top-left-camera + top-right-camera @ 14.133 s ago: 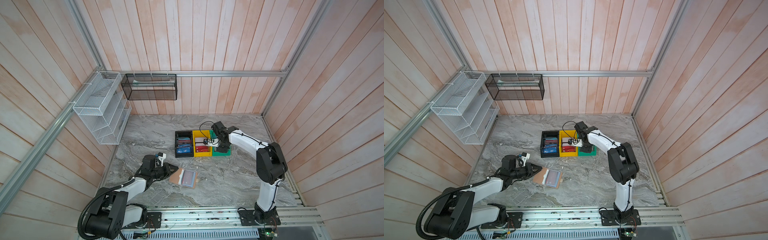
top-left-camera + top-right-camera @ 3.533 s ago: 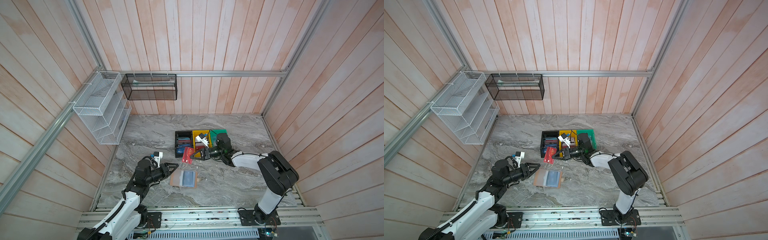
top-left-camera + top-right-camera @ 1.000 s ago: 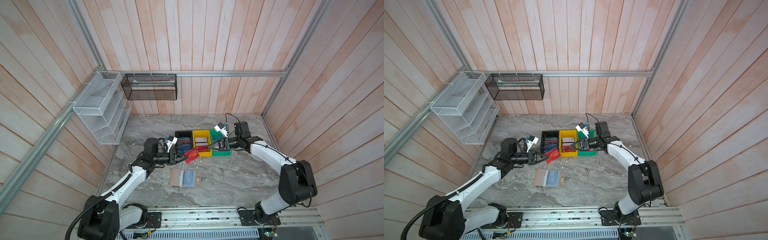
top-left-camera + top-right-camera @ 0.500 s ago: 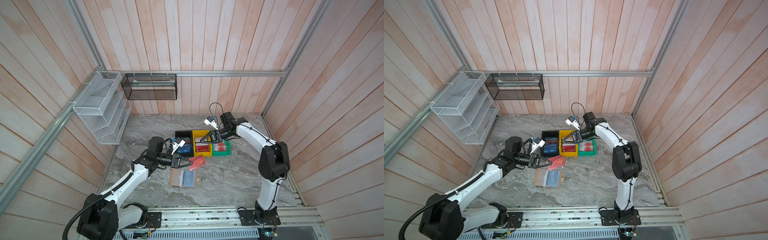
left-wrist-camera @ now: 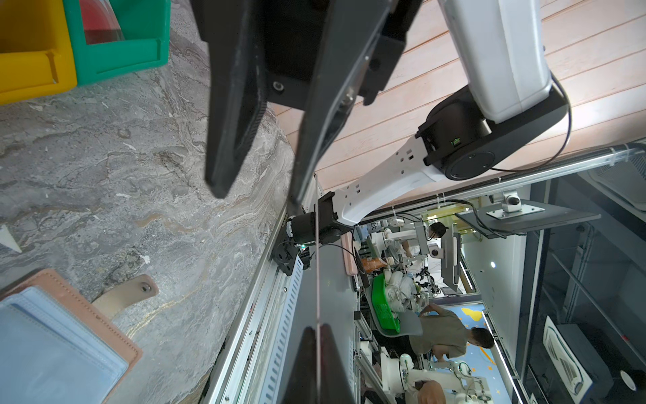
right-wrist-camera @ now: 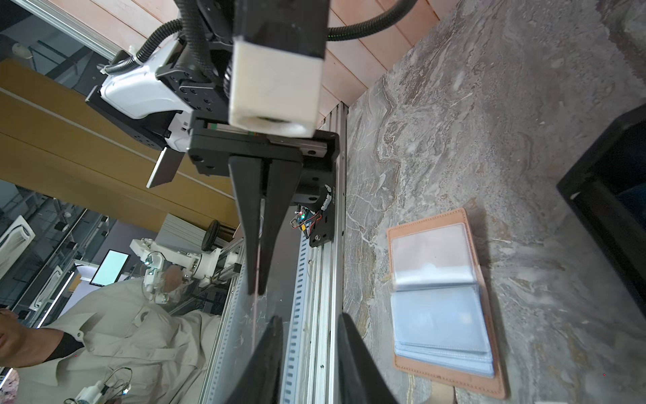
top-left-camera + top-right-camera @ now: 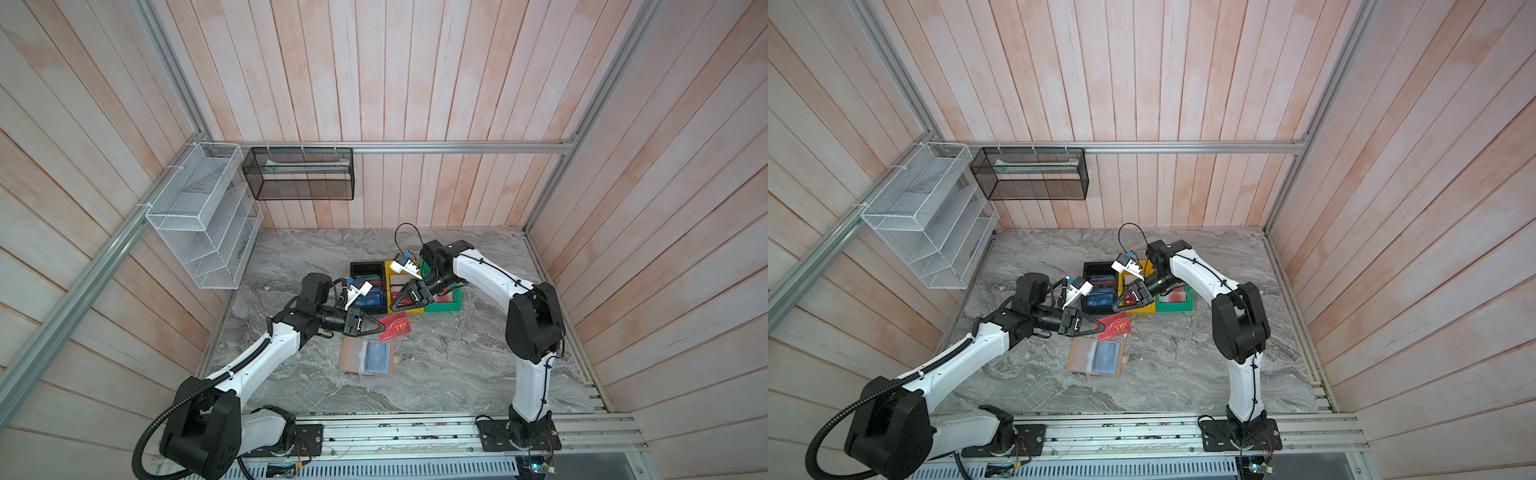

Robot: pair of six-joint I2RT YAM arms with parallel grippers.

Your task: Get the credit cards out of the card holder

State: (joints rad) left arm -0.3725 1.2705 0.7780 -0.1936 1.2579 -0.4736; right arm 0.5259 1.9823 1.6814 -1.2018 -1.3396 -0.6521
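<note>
Left tool (image 7: 379,328) pinches red VIP card (image 7: 399,328); right tool (image 7: 394,308) gapes, seemingly clear.

**Two eyes overhead, one on each wrist**

Both top views look steeply down from high above the near side, taking in the whole tabletop (image 7: 457,374) and the plank walls (image 7: 374,83), so they share nearly everything. The left wrist view rides close behind the left pincer (image 5: 317,330) and faces the right pincer (image 5: 257,192). The right wrist view looks back the opposite way. Both wrist views catch the card holder (image 5: 59,332).
</note>
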